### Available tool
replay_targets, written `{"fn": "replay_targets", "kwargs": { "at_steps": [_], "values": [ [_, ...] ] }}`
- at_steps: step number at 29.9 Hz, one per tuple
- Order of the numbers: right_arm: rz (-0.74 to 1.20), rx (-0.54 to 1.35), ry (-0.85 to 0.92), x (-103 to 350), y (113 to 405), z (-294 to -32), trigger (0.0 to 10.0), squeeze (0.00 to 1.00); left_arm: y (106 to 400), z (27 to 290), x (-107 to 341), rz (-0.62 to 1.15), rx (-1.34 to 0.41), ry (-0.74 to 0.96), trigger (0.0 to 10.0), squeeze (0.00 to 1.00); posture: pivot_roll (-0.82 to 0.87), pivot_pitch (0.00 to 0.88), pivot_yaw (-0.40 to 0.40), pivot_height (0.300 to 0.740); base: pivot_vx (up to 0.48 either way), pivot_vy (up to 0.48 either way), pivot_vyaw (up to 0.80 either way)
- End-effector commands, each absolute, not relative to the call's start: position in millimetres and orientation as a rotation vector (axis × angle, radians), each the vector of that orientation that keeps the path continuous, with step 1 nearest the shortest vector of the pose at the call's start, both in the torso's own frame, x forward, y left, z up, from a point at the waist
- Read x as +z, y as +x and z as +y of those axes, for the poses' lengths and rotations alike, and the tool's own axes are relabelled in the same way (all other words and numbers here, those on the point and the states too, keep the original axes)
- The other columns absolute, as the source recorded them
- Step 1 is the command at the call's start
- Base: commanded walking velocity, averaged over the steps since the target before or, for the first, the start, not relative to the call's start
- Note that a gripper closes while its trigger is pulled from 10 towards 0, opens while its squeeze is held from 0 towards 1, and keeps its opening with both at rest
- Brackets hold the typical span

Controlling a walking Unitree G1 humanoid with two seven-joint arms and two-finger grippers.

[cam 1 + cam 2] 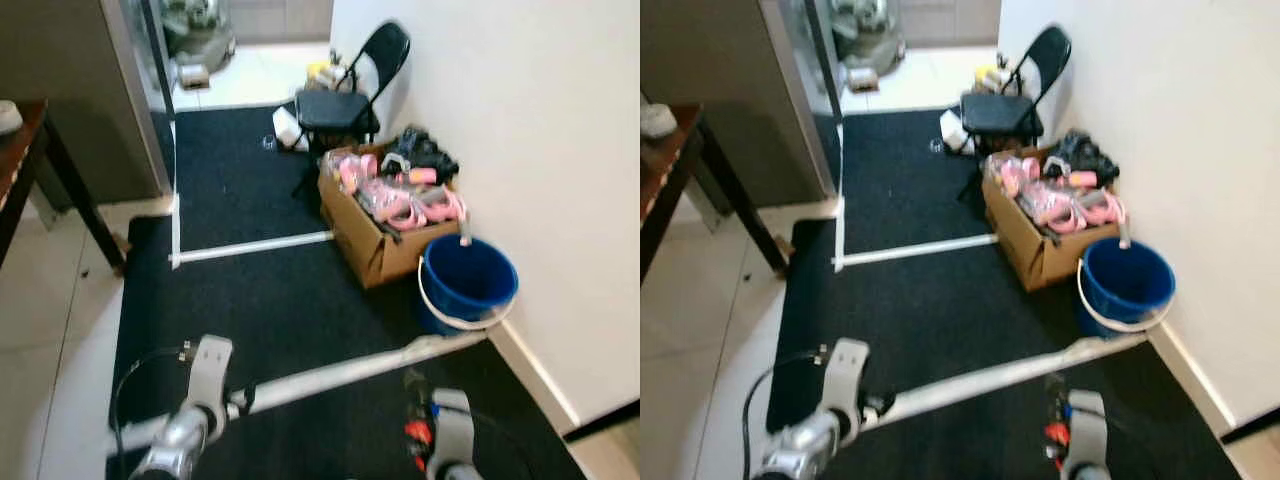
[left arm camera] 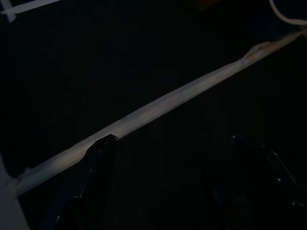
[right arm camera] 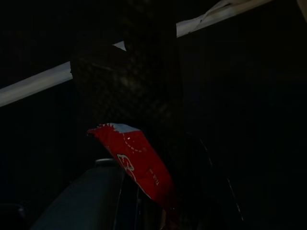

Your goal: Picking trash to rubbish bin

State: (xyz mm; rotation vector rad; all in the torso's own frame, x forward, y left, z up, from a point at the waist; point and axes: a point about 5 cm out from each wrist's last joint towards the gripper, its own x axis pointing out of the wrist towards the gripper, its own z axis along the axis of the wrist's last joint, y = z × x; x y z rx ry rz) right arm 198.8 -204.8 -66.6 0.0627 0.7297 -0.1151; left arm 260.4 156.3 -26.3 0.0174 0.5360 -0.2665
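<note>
The right gripper [image 3: 144,191] is closed on a red wrapper [image 3: 136,165], held low over the black carpet [image 1: 250,290], near a white tape strip [image 1: 340,372]. The left gripper [image 2: 168,143] hangs with fingers apart over the same strip. A blue bucket [image 1: 468,282] stands by the wall, beside a cardboard box [image 1: 375,245].

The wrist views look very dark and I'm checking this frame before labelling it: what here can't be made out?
- Red wrapper in the right gripper: its print is unreadable in the dark right wrist view.
- Left gripper: its fingers are dim shapes over the black mat.
- Blue bucket: its bottom is hidden by its own wall.
- Cardboard box: the pink items inside are blurred.
- Table: cut off by the picture's left edge.
</note>
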Motion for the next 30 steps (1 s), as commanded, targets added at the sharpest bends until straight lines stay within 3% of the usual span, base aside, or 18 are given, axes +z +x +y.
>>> {"fn": "replay_targets", "kwargs": {
  "at_steps": [1, 30],
  "values": [
    [0.745, -0.118, 0.067, -70.0, 193.3, -203.8, 10.0, 0.0, 258.7, 154.7, -27.2, 0.534, -0.272, 0.005, 10.0, 0.0, -0.01, 0.12, -0.017, 0.74, 0.469, 0.0, 0.0],
    [0.747, -0.113, 0.06, -70.1, 193.2, -204.3, 10.0, 0.0, 258.5, 153.1, -27.0, 0.532, -0.283, -0.008, 10.0, 0.0, -0.01, 0.12, -0.017, 0.74, 0.47, 0.0, 0.0]
  ]
}}
